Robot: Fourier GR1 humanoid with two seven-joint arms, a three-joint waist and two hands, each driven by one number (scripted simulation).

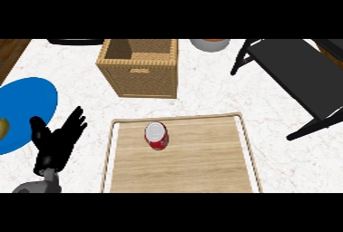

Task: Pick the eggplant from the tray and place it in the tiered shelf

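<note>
A: State of the left robot hand point(57, 138)?
B: Open, fingers straight, empty, left of the tray point(181, 181).
A: Tray contents?
B: Red can point(157, 136) only; no eggplant visible. Black tiered shelf point(298, 79) stands far right on the marble desk point(214, 97).

Can point(157, 136) on tray point(201, 174), basket point(142, 68) behind

A red cylindrical can with a silver top point(157, 136) is seen upright near the far edge of the light wooden tray point(201, 174), beside which the open black left hand point(57, 140) is raised.
</note>
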